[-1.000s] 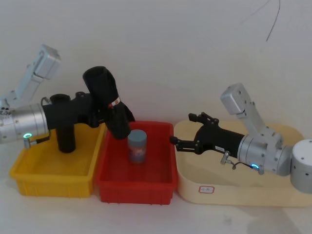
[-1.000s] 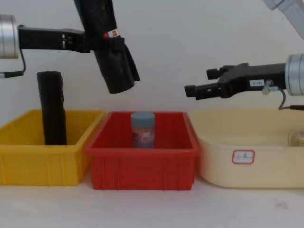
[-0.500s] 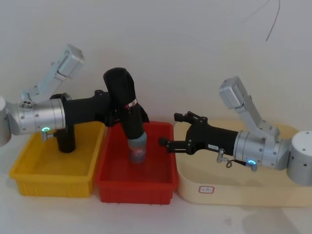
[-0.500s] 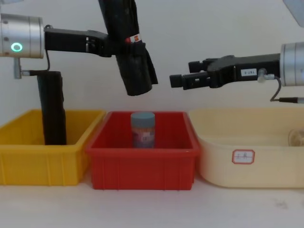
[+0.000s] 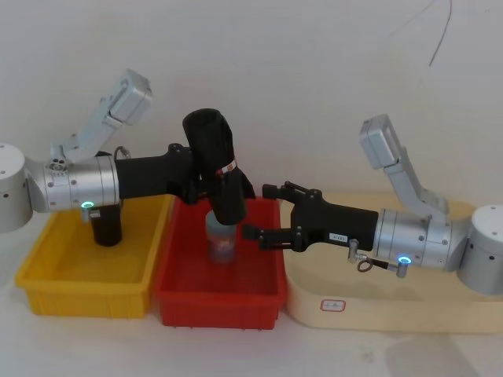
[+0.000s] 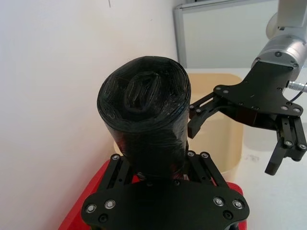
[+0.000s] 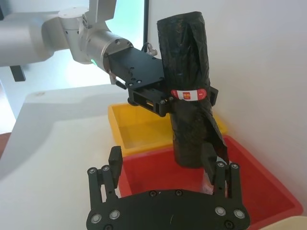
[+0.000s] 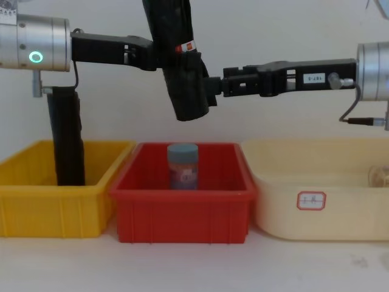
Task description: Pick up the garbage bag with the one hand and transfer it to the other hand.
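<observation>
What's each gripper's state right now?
Left gripper: shut on the garbage bag.
Right gripper: open, holding nothing, close by the bag's lower part.

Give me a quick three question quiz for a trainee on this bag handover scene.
1. True or false: the left claw holds the garbage bag above the red bin.
2. Which holds the other black roll? A yellow bin, B red bin, C cream tub.
3. Fill in: the right claw has its fingers ___.
Key: 1 true; 2 A; 3 open.
</observation>
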You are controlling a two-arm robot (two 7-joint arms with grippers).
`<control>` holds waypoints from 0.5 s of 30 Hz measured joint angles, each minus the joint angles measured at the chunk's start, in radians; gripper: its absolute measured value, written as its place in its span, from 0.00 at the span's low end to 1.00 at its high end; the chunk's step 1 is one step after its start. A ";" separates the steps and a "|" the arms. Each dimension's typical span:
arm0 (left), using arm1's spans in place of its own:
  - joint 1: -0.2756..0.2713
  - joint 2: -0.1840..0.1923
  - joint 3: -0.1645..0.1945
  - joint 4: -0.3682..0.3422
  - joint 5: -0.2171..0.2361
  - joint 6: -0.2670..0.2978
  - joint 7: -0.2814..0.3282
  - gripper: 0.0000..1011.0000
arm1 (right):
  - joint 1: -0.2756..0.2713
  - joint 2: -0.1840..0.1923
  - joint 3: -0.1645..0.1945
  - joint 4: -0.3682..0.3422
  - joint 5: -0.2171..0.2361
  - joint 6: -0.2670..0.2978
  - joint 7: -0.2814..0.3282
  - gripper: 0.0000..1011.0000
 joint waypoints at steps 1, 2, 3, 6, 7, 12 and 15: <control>-0.001 -0.001 0.001 0.000 -0.004 0.000 -0.004 0.41 | 0.002 0.000 -0.001 0.000 0.004 0.003 0.002 0.99; -0.001 -0.002 0.002 0.000 -0.006 0.001 -0.006 0.41 | 0.002 -0.001 -0.002 0.000 0.005 0.004 0.003 0.99; -0.001 -0.003 0.003 -0.001 -0.010 0.002 -0.009 0.41 | 0.003 -0.001 -0.003 0.000 0.006 0.005 0.003 0.99; -0.001 -0.005 0.004 -0.003 -0.015 0.005 -0.013 0.41 | 0.007 -0.003 -0.009 0.000 0.006 0.008 0.002 0.99; -0.001 -0.005 0.005 -0.004 -0.019 0.008 -0.015 0.41 | 0.009 -0.004 -0.010 0.001 0.006 0.008 0.001 0.99; 0.002 -0.007 0.005 -0.010 -0.032 0.018 -0.018 0.41 | 0.017 -0.009 -0.019 0.011 0.003 0.008 -0.009 0.99; 0.005 -0.007 0.005 -0.015 -0.040 0.023 -0.018 0.41 | 0.022 -0.012 -0.023 0.018 0.000 0.007 -0.016 0.99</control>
